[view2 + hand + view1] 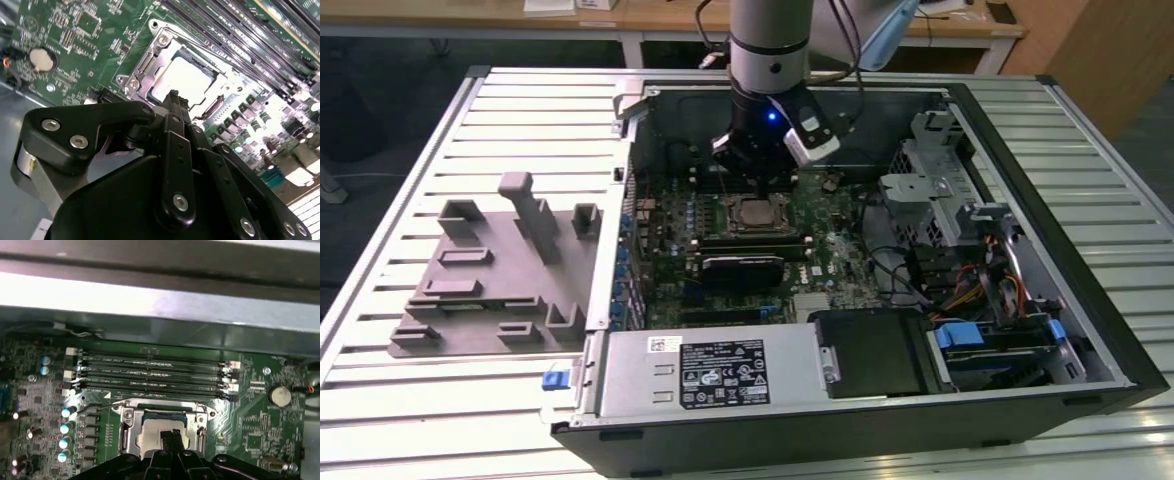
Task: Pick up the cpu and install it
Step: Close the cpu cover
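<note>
Slatted metal table [440, 410] bears the open case [854, 440]; jaws, pinched together, hang over the socketed cpu [185, 80].

Black hand [174, 96] over cpu [186, 80] in socket [144, 61]

Workshop-like lab: open computer case [854, 432] on a slatted metal bench [400, 400], wooden desks [654, 18] behind

cpu [184, 80] in socket [134, 82]; claw [173, 97] just above cpu.
</note>
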Controlling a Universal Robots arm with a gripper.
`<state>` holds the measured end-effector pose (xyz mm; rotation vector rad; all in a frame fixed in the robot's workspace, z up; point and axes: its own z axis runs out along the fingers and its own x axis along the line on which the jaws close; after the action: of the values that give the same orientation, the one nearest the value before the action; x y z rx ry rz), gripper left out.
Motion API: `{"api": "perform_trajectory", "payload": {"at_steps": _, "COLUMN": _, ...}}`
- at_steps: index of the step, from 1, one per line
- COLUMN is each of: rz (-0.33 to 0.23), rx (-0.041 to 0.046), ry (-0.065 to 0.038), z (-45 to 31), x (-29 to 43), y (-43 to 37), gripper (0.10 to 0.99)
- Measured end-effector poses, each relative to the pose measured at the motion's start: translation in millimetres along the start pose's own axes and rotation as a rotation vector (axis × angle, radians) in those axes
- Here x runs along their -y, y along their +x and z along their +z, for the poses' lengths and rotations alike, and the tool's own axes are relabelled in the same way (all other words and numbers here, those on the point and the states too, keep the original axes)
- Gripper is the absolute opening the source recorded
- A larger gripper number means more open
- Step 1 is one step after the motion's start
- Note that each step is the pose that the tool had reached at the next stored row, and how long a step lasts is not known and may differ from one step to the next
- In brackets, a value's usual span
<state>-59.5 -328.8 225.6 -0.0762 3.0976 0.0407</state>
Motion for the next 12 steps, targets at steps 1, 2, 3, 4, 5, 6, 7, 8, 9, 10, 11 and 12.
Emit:
{"api": "perform_trajectory", "payload": {"at_steps": 1, "rz": 0.012, "rx": 0.0003, "ry": 0.004, "z": 0.0, "x": 0.0, "y": 0.0, "gripper": 0.106}}
{"api": "perform_trajectory", "payload": {"at_steps": 2, "rz": 0.022, "rx": 0.0003, "ry": 0.011, "z": 0.0, "x": 0.0, "y": 0.0, "gripper": 0.106}}
{"api": "perform_trajectory", "payload": {"at_steps": 3, "rz": 0.031, "rx": 0.0005, "ry": 0.018, "z": 0.1, "x": 0.0, "y": 0.0, "gripper": 0.106}}
{"api": "perform_trajectory", "payload": {"at_steps": 4, "rz": 0.040, "rx": 0.0006, "ry": 0.024, "z": 0.1, "x": 0.0, "y": 0.0, "gripper": 0.106}}
{"api": "perform_trajectory", "payload": {"at_steps": 5, "rz": 0.045, "rx": 0.0006, "ry": 0.026, "z": 0.3, "x": 0.1, "y": 0.0, "gripper": 0.106}}
{"api": "perform_trajectory", "payload": {"at_steps": 6, "rz": 0.047, "rx": 0.0005, "ry": 0.026, "z": 0.4, "x": 0.2, "y": 0.0, "gripper": 0.106}}
{"api": "perform_trajectory", "payload": {"at_steps": 7, "rz": 0.047, "rx": 0.0005, "ry": 0.025, "z": 0.5, "x": 0.4, "y": 0.1, "gripper": 0.106}}
{"api": "perform_trajectory", "payload": {"at_steps": 8, "rz": 0.047, "rx": 0.0006, "ry": 0.024, "z": 0.7, "x": 0.7, "y": 0.1, "gripper": 0.106}}
{"api": "perform_trajectory", "payload": {"at_steps": 9, "rz": 0.047, "rx": 0.0007, "ry": 0.024, "z": 0.8, "x": 1.0, "y": 0.1, "gripper": 0.106}}
{"api": "perform_trajectory", "payload": {"at_steps": 10, "rz": 0.047, "rx": 0.0006, "ry": 0.023, "z": 0.8, "x": 1.7, "y": 0.1, "gripper": 0.106}}
{"api": "perform_trajectory", "payload": {"at_steps": 11, "rz": 0.047, "rx": 0.0006, "ry": 0.023, "z": 0.9, "x": 2.4, "y": 0.2, "gripper": 0.106}}
{"api": "perform_trajectory", "payload": {"at_steps": 12, "rz": 0.047, "rx": 0.0007, "ry": 0.023, "z": 0.9, "x": 2.9, "y": 0.2, "gripper": 0.106}}
